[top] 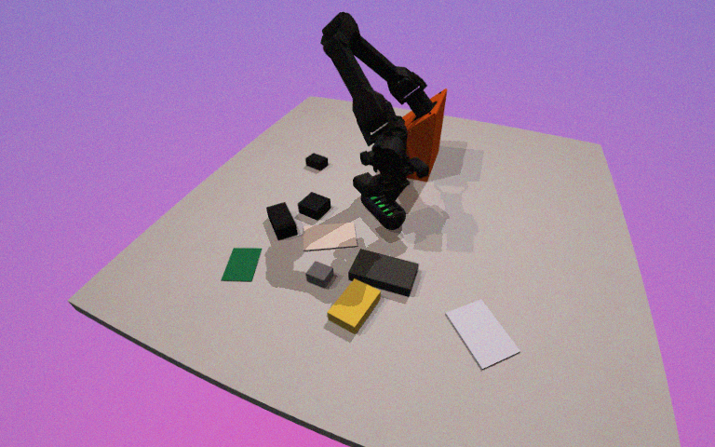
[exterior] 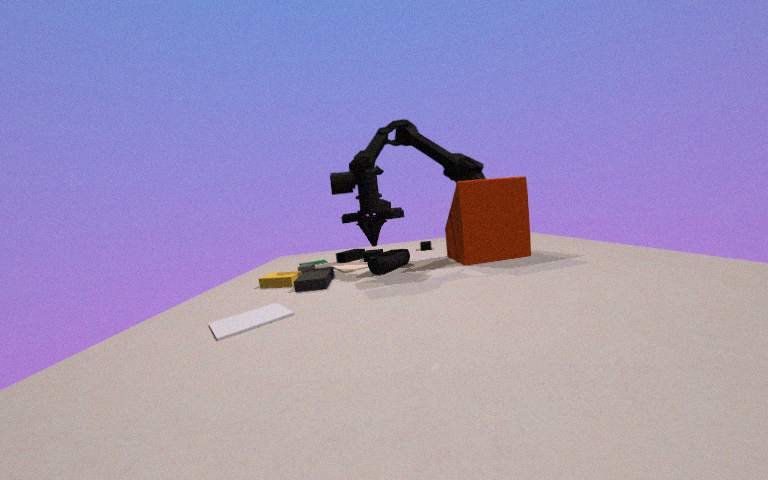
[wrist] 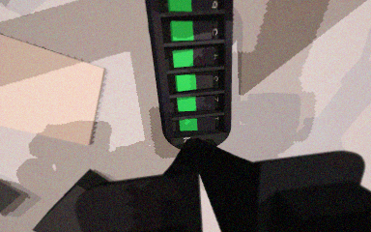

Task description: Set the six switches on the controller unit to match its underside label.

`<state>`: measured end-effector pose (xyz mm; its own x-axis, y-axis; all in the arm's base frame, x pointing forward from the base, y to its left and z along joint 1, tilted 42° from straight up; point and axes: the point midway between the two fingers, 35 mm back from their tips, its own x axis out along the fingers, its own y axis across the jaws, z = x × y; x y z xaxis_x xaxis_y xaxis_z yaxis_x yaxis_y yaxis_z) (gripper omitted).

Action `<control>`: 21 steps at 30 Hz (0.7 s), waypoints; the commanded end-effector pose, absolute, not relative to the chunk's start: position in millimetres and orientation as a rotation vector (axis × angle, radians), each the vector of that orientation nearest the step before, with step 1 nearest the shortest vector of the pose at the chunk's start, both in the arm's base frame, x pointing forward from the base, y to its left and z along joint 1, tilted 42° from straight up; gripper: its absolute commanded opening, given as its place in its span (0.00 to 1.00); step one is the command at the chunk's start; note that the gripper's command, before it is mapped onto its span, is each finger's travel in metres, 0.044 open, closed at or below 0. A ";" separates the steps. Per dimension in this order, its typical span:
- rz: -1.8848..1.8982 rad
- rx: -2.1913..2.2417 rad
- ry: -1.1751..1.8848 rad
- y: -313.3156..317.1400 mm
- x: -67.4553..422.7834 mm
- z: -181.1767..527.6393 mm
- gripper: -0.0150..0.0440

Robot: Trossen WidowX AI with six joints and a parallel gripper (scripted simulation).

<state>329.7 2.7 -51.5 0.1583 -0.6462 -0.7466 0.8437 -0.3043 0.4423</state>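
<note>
Counter [top: 553, 252] room lies mostly on the wide bare stretch out to its far edges, while the dark grey controller unit [top: 383, 206] sits flat near the middle, hemmed by an orange block [top: 424, 140] just behind it, a beige card [top: 330, 236] beside it, and black modules [top: 281, 220] nearby. Above the unit's near end, apart from it, the hand [exterior: 372, 233] hangs pointing straight down from the arched arm, closed on nothing. Green halves show on all visible switches [wrist: 185, 82].
</note>
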 end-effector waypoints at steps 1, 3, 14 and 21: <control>-1.501 1.152 0.231 5.8 329.1 -46.6 0.25; -1.501 1.151 0.231 1.9 324.9 -43.2 0.25; -1.502 1.148 0.232 -23.6 293.5 -23.8 0.25; -1.502 1.148 0.232 -23.6 293.5 -23.8 0.25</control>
